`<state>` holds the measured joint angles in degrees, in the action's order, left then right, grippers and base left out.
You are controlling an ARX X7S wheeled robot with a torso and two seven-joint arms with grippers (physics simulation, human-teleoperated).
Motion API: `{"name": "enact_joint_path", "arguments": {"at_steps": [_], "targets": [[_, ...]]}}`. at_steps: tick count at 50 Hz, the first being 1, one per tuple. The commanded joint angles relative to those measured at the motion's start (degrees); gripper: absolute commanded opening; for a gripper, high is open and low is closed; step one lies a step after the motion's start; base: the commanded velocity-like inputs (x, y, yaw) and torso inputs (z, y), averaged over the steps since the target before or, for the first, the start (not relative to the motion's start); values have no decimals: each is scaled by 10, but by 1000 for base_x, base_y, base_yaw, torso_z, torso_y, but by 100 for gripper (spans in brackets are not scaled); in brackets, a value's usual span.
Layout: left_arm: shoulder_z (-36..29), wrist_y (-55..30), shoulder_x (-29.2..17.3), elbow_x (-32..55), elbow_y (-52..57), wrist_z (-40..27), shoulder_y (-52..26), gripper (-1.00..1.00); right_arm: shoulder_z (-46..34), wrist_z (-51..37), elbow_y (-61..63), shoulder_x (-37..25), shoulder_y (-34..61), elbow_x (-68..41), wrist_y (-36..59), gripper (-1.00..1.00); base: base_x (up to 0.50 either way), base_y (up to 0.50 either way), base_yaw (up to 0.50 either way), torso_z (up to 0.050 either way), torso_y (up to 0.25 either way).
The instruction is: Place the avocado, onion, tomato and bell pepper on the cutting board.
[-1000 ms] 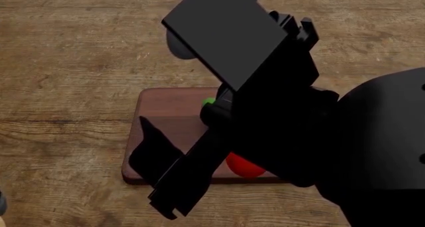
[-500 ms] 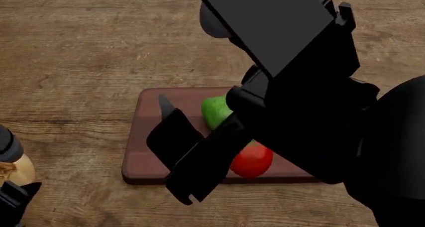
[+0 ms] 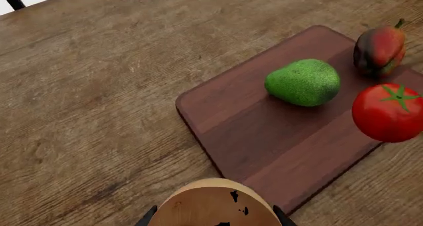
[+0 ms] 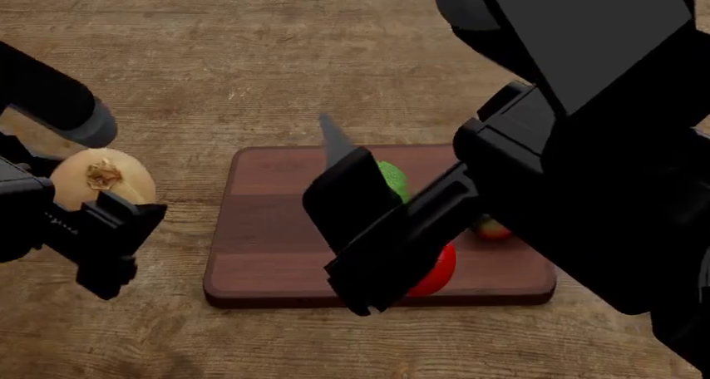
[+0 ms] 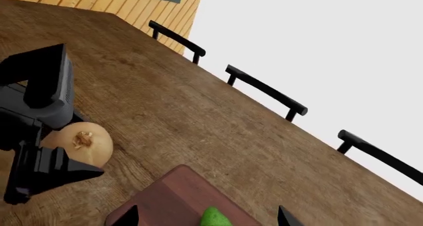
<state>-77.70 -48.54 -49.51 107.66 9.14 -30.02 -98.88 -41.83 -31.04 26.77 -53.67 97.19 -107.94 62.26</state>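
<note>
My left gripper (image 4: 80, 199) is shut on the pale tan onion (image 4: 102, 178), holding it above the table to the left of the cutting board (image 4: 266, 229). In the left wrist view the onion (image 3: 215, 208) fills the space between the fingers. On the board (image 3: 264, 146) lie the green avocado (image 3: 304, 82), the red tomato (image 3: 389, 112) and the bell pepper (image 3: 379, 50). My right gripper (image 4: 346, 217) hangs open and empty over the board's middle. It hides most of the avocado (image 4: 391, 179) and tomato (image 4: 440, 271).
The wooden table (image 4: 222, 63) stretches all around the board. Three black bar handles stick out along its far edge, with an orange plank wall (image 5: 99, 3) behind. The bulky right arm (image 4: 599, 171) covers the board's right part in the head view.
The left arm has risen into the head view from the lower left with the onion. The right arm has swung up and to the right, uncovering more of the board.
</note>
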Motion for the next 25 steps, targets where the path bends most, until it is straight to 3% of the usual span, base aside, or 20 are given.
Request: {"name": "enact_joint_path", "arguments": {"at_steps": [1, 25], "targets": [[1, 26, 78, -17, -78, 27, 3, -100, 12, -1, 6, -25, -4, 1, -8, 100, 0, 0, 0, 0, 0], [-3, 97, 187, -60, -228, 106, 66, -100, 9, -14, 10, -30, -9, -5, -12, 100, 0, 0, 0, 0, 0]]}}
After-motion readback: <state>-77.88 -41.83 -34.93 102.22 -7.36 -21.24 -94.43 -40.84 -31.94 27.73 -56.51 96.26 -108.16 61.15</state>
